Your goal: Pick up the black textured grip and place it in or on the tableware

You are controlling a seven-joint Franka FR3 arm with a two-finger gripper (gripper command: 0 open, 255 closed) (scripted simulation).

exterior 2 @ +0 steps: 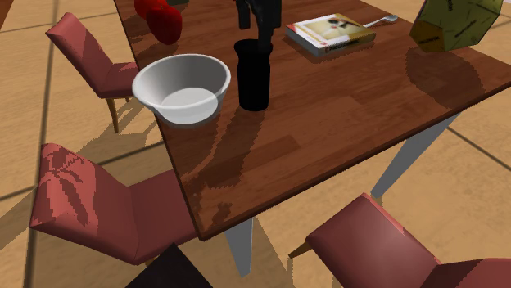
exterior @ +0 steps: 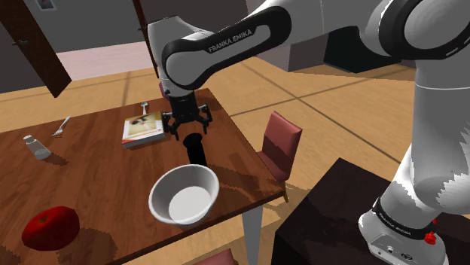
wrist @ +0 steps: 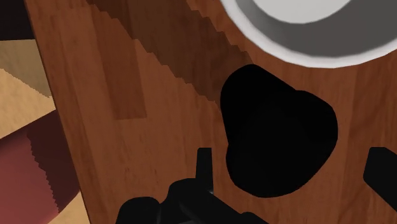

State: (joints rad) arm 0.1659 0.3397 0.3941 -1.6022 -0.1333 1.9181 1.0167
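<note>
Shoulder view: I log one wooden table (exterior: 90, 162). On it stands a white bowl (exterior: 184, 194) near the edge closest to the stand, deep and rounded, its pale grey inside bare. Item of the task: the black grip (exterior: 196, 149), an upright dark cylinder on the tabletop just behind the bowl and very close to its rim. The gripper (exterior: 190, 132) hangs directly over it, fingers pointing down. Also on the table are a book (exterior: 144, 129) just beyond the gripper, a salt shaker (exterior: 36, 147), a fork (exterior: 62, 126) and a red tomato (exterior: 50, 227). A red chair (exterior: 280, 141) is drawn up at the side. Second exterior view: the bowl (exterior 2: 182, 87) and the black grip (exterior 2: 253, 75) stand side by side, close, and I cannot tell whether they touch. The grip is uniform matte black with a slightly wider top. The gripper (exterior 2: 258, 20) sits straight above it. The book (exterior 2: 331, 33) lies further along the table (exterior 2: 327, 123). Wrist view: looking down on the black grip (wrist: 277, 140), I see a rounded black mass beside the bowl (wrist: 299, 44). The gripper (wrist: 292, 153) is spread wide, one finger on each side of the grip, with table wood showing between each finger and the grip, so nothing is clasped.
</note>
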